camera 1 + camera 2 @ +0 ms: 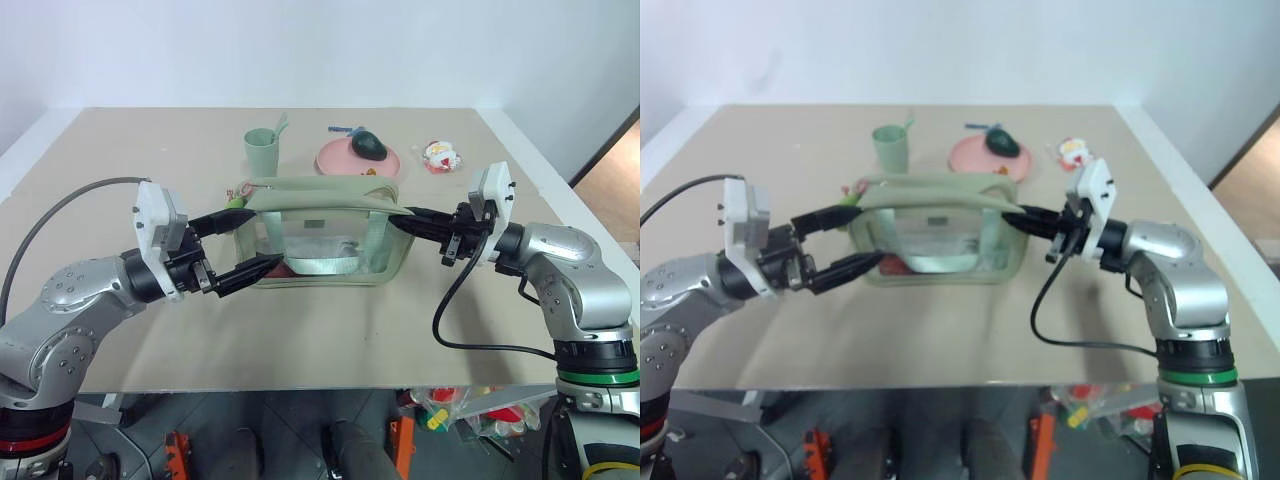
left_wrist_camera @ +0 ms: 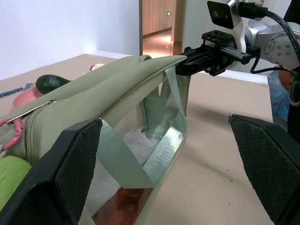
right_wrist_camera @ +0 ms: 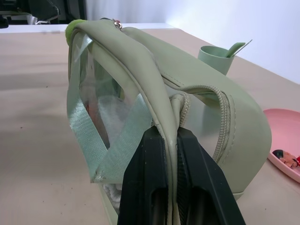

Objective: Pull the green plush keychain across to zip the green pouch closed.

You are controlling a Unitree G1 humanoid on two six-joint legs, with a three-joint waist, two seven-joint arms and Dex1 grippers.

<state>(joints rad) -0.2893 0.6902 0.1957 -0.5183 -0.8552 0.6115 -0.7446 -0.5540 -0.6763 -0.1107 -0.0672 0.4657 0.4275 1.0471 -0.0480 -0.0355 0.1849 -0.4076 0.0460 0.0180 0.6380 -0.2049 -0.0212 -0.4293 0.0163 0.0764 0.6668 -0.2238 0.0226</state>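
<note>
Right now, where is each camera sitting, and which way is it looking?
Left eye view: on the head, looking forward and down at the table; both arms show, left hand open, right hand shut on the pouch.
Right eye view: beside it, same scene, both arms.
Left wrist view: on the left wrist, looking along the pouch toward the right hand; two black fingers show.
Right wrist view: on the right wrist, looking back along the pouch to the keychain; its fingers pinch the fabric.
Both wrist views share the pouch, seen from opposite ends.

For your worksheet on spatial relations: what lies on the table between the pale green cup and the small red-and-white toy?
In the left eye view, between the cup and the toy lies the pink plate, bearing the dark green avocado-shaped object.
</note>
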